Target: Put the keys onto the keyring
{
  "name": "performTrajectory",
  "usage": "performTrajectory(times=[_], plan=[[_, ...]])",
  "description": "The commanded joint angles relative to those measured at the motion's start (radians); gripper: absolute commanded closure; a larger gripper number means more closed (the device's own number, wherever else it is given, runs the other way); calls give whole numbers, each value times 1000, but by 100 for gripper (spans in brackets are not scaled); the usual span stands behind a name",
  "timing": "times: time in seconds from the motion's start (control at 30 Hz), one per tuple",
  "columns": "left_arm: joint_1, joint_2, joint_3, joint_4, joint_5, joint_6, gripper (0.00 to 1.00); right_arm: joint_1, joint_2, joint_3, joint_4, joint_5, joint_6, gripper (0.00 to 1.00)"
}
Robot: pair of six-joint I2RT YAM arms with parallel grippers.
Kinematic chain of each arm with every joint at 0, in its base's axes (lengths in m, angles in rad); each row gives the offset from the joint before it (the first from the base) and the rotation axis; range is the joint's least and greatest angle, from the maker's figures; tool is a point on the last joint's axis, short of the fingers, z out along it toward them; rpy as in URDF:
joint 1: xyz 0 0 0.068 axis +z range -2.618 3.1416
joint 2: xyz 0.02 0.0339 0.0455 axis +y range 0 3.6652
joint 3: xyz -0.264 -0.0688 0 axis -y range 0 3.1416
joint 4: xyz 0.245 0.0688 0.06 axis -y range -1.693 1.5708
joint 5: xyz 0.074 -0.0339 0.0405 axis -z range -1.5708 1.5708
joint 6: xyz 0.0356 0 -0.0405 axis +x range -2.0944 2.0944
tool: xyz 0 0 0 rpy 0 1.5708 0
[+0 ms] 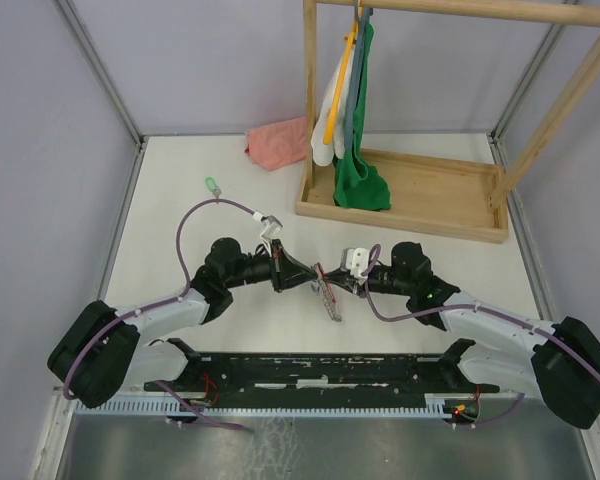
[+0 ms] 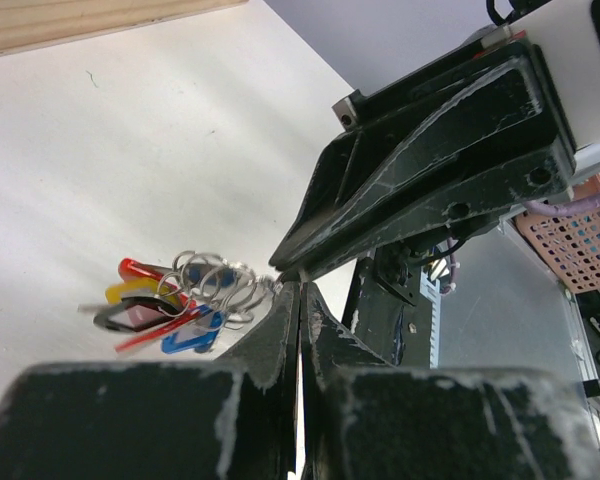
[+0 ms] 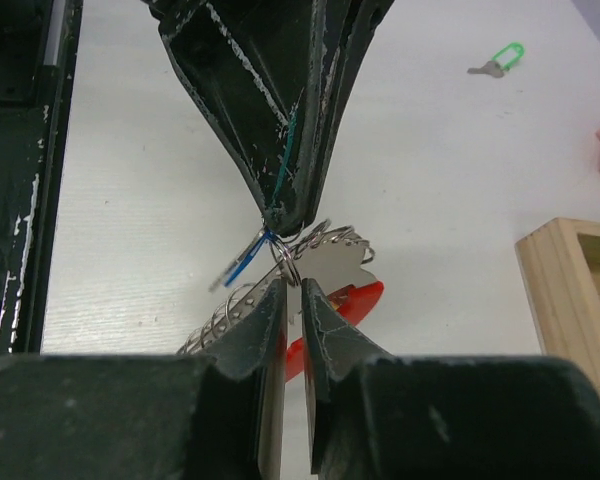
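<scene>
L gripper (image 3: 280, 222) and R gripper (image 3: 292, 288) meet tip to tip over the middle of the tabletop (image 1: 160, 250), somewhat nearer its near edge, w/ the keyring (image 3: 330, 258) bunched right betw. them. L jaws are pressed flat together, no gap showing in the L wrist view. The tip sits on the wire loops, but exactly which bit it pinches can't be told. R jaws stand a thin slit apart, light showing betw. the fingers. One wire loop crosses at their tips and looks loose rather than clamped. The blue key (image 3: 242, 265) hangs blurred just under the L tip, touching the loops, slanting down toward the near edge. Whether it's threaded on can't be told. The keyring's red strap (image 3: 355, 300) pokes out beside the R fingers on the far-right side. The L wrist view also shows yellow and black tags (image 2: 130, 305) in the same bunch. Can't tell if the bunch touches the tabletop or hangs clear of it. The green key (image 1: 212, 185) lies flat on its own toward the far-left corner, well apart from both arms. A pink cloth (image 1: 277, 143) sits at the far edge, just left of the wooden rack (image 1: 440, 185) in the far-right part, w/ green and white clothes (image 1: 360, 180) hanging from it.
</scene>
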Motion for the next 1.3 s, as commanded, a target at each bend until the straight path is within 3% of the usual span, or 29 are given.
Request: performTrajectory(times=[0.0,0.43,0.53,0.63,0.87,1.03,1.27], plan=[[-13,17,54,39,40,61,97,4,34,56,-25,-37,-29,82],[-29,64,72,31,58,84,97,6,41,70,-19,-79,-18,74],[-33,65,79,11,60,93,97,6,35,78,-43,-81,-30,81],[-32,42,79,-35,44,114,97,5,17,85,-96,-49,-61,98],[-8,-41,31,-138,-44,120,97,-3,-102,54,-123,23,-60,99],[5,-48,4,-149,-46,97,97,-15,-175,19,-18,33,18,99],[-26,11,2,-71,-25,58,97,-15,-158,-38,334,42,176,99]])
